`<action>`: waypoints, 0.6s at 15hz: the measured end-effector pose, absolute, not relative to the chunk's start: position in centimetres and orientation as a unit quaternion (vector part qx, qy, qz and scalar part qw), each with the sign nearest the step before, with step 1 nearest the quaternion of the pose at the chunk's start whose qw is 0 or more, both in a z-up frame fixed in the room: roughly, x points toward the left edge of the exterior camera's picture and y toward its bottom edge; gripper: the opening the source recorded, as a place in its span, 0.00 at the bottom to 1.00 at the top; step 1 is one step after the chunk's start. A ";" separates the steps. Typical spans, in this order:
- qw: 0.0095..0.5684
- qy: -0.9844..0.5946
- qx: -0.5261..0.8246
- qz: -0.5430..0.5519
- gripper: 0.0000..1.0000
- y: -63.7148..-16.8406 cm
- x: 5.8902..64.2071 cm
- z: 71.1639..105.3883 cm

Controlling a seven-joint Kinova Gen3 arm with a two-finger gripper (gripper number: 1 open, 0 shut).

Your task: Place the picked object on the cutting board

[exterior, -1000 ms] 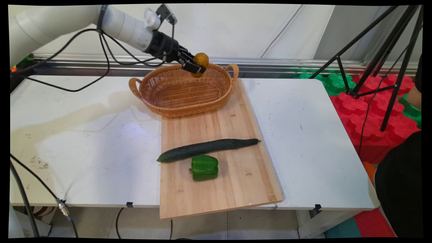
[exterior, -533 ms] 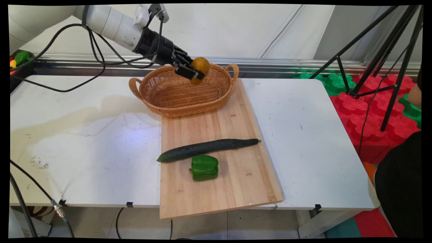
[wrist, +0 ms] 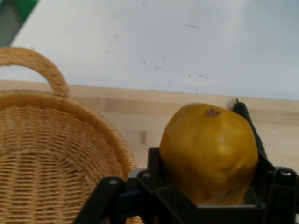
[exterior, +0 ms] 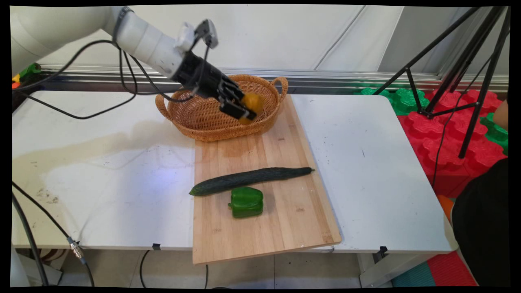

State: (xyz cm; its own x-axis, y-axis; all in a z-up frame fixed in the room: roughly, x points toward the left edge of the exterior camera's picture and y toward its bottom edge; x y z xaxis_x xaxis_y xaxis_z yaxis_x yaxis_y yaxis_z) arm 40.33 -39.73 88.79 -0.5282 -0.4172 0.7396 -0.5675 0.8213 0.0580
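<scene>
A white robot arm reaches in from the upper left, and its black gripper point(exterior: 243, 111) is closed around a round yellow-orange fruit point(exterior: 251, 104), perhaps a lemon or small orange, pinched between the two fingers. In the hand view the fruit point(wrist: 209, 150) fills the space between the fingers, with a small brown spot near its top. The gripper tilts downward over the right end of an oval wicker basket point(exterior: 185, 118), the fruit held clear of the basket floor. The basket's right handle point(exterior: 281, 84) rises just beyond the gripper. The basket sits on the far end of a wooden cutting board point(exterior: 285, 219), which lies on a white table point(exterior: 374, 171). Nearer the camera than the gripper, well apart from it on the same board, lie a long dark cucumber point(exterior: 250, 179) and, just in front of that, a green bell pepper point(exterior: 245, 202). Judging by the pose, the fruit is being carried at the basket.
</scene>
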 end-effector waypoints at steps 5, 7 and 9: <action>0.368 -0.883 0.282 0.069 0.00 -40.1 36.8 85.9; 0.357 -0.888 0.281 0.062 0.00 -40.4 35.7 84.9; 0.347 -0.893 0.282 0.056 0.00 -40.7 34.7 84.0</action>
